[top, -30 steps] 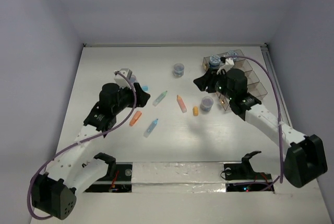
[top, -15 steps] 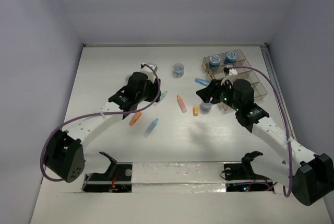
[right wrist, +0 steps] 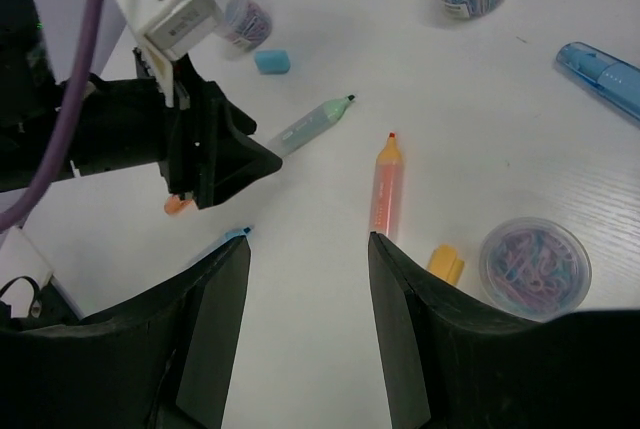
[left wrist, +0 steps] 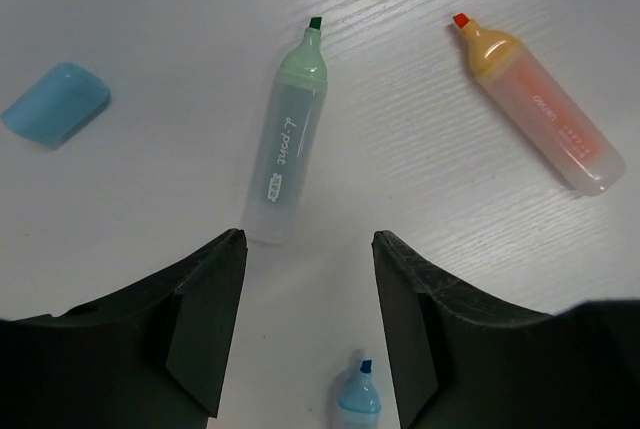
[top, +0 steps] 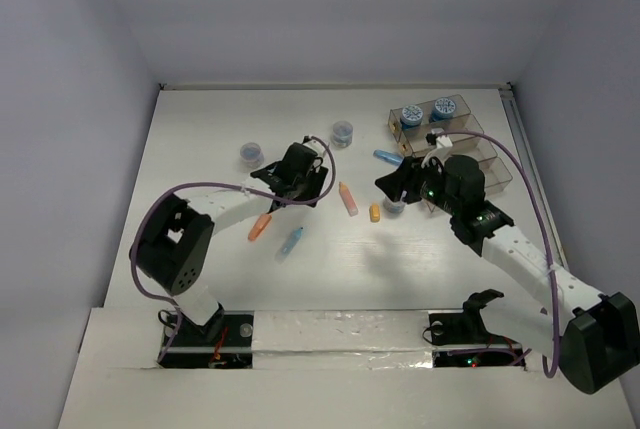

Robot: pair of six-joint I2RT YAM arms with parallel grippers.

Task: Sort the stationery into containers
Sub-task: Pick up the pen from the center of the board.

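Observation:
My left gripper (top: 306, 182) (left wrist: 308, 249) is open and hangs just above a green stick (left wrist: 285, 144), whose butt end lies between the fingertips. An orange stick (left wrist: 540, 109) (top: 348, 198) lies to its right and a blue stick tip (left wrist: 358, 399) below. My right gripper (top: 396, 183) (right wrist: 308, 244) is open and empty above bare table, left of the clear bins (top: 470, 149). Two blue rolls (top: 411, 115) sit in the far bin. A clip jar (right wrist: 535, 264) and a yellow cap (right wrist: 446, 264) lie by the right finger.
Two more jars stand at the back (top: 343, 132) and back left (top: 250, 153). A blue stick (top: 386, 157) lies beside the bins, another (top: 291, 242) and a short orange one (top: 259, 227) lie nearer. A light-blue cap (left wrist: 55, 104) lies left of the green stick.
My left arm has swung right, from the back-left jar to over the green stick. My right gripper has drawn back from the far bin toward the table's middle.

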